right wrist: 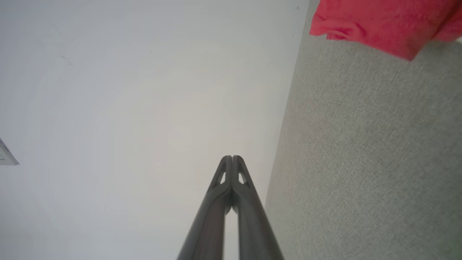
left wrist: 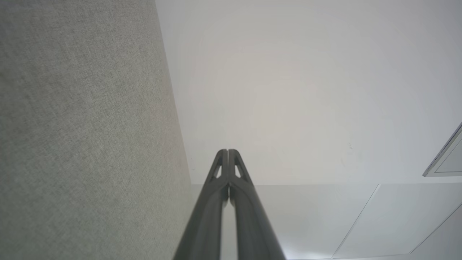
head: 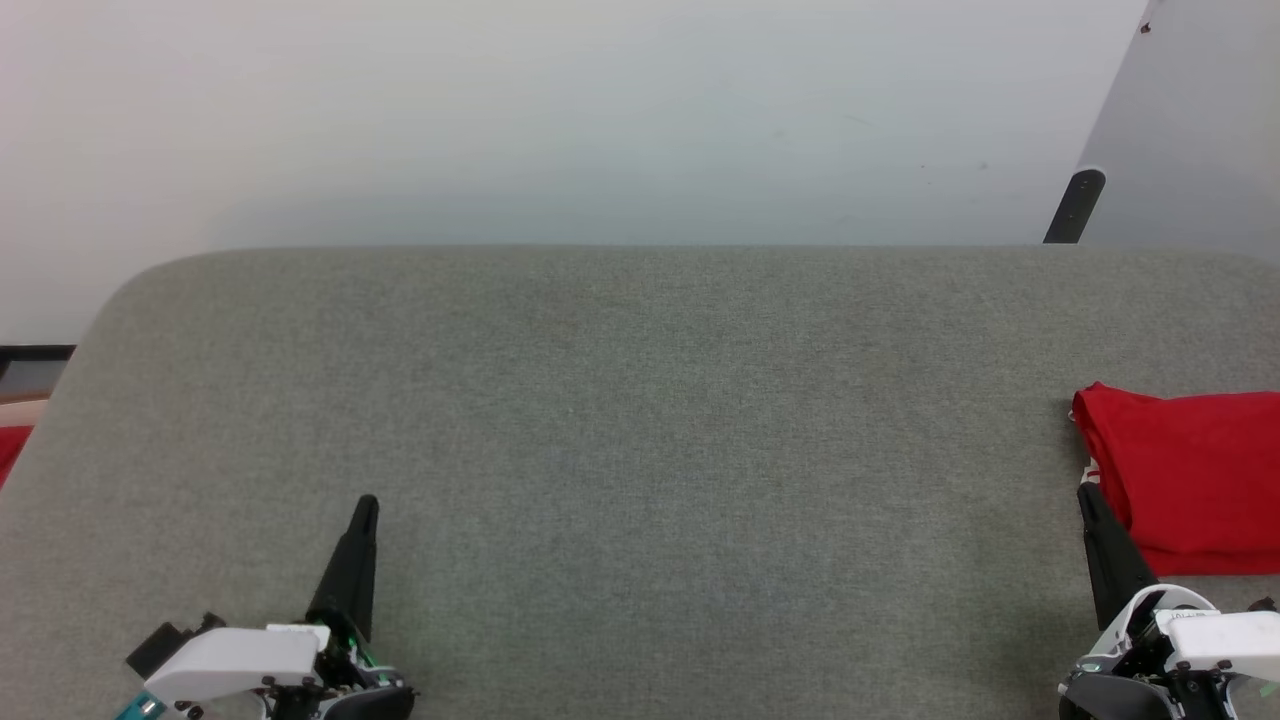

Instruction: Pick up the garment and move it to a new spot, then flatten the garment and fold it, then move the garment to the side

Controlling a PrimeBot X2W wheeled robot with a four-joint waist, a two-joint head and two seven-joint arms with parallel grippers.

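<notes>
1. The left gripper (head: 366, 505) is pressing its two dark fingers (left wrist: 216, 202) together tip to tip, with nothing between them. It is hovering over the near-left part of the grey fabric tabletop (head: 640, 420), pointing toward the tabletop's far edge.
2. The right gripper (head: 1084, 492) is showing the same state: two fingers closed against each other and empty. It is hovering over the near-right part of the tabletop.
3. One garment (head: 1190, 480) is lying on the tabletop at its right side, folded into a plain red block that the head view's edge is cutting off.
4. The garment's left edge is sitting just beside the right gripper's fingertips; whether they are touching cannot be told.
5. In the right wrist view the garment is lying on the tabletop ahead of the closed fingers and to one side of them.
6. Beyond the tabletop's far edge one white wall (head: 600, 120) is rising, and one dark post (head: 1075, 205) is leaning past the far-right corner.
7. Off the tabletop's left edge, one small red patch (head: 10, 445) is showing.
</notes>
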